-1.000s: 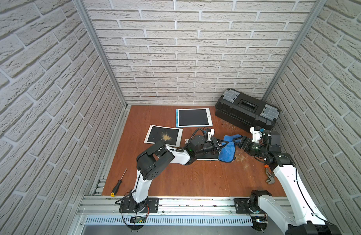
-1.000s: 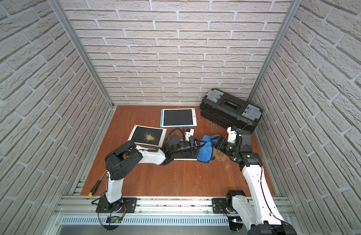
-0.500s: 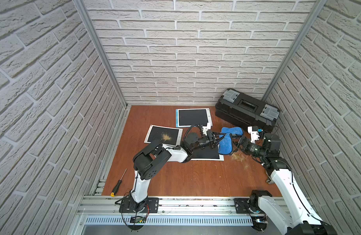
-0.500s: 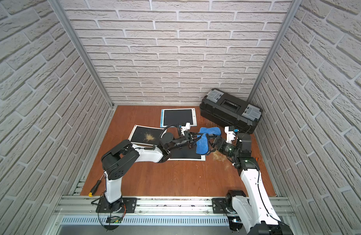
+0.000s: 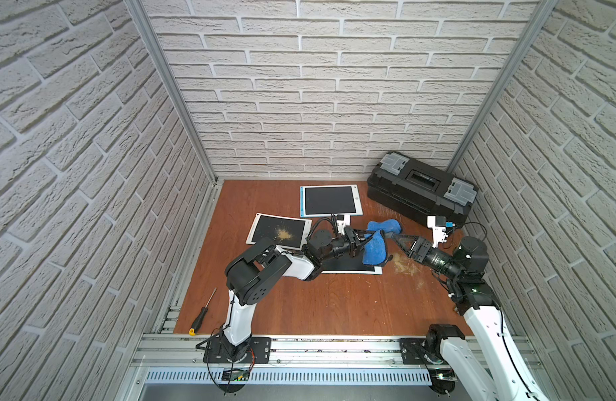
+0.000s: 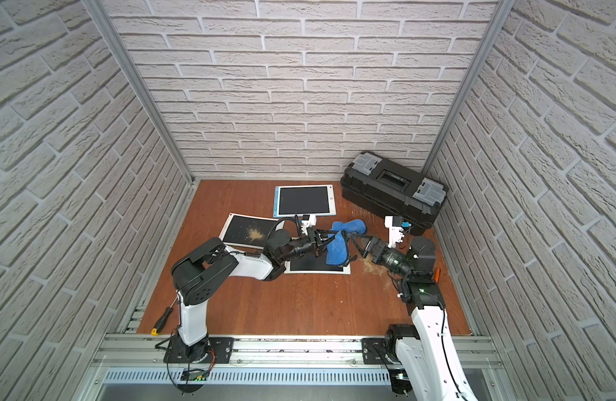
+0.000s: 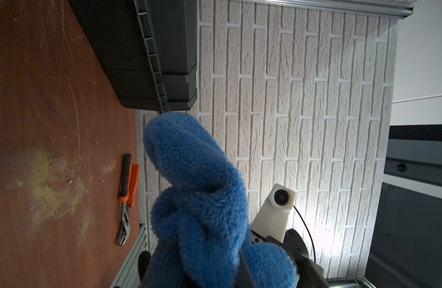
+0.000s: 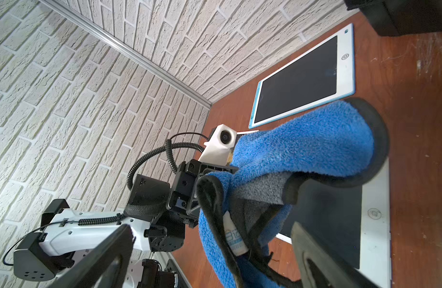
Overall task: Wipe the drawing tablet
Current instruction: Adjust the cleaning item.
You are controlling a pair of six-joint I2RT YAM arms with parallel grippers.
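The left end effector [image 5: 360,239] is clamped on one end of the cloth [image 5: 376,246], which hangs in a loose fold from it. The right end effector [image 5: 391,242] faces it tip to tip with its jaws wide apart. In the right wrist view the cloth [image 8: 302,147] droops between those fingers [image 8: 319,261] but is not pinched.

The step in hand looks like passing the cloth to the right arm. To do it well, the right end effector should close carefully on the cloth, because a black strap dangles near its fingers and could snag.

Just below both end effectors lies a tablet [image 5: 348,269] whose screen looks clean. The dusty tablet [image 5: 280,231] lies behind the left end effector, beside its wrist, and probably needs the wiping. A third tablet [image 5: 331,200] lies beyond the left end effector toward the back wall.

For the wipe, lower the cloth until it lies flat rather than bunched. Sweep the grit toward a free edge of the dusty tablet, away from the other two tablets.

There is open worktop [image 5: 299,305] behind the left arm's elbow. The toolbox [image 5: 421,187] crowds the far side of the right end effector. Swept dust [image 5: 402,264] lies under its wrist, and pliers [image 7: 126,197] lie by the side wall.
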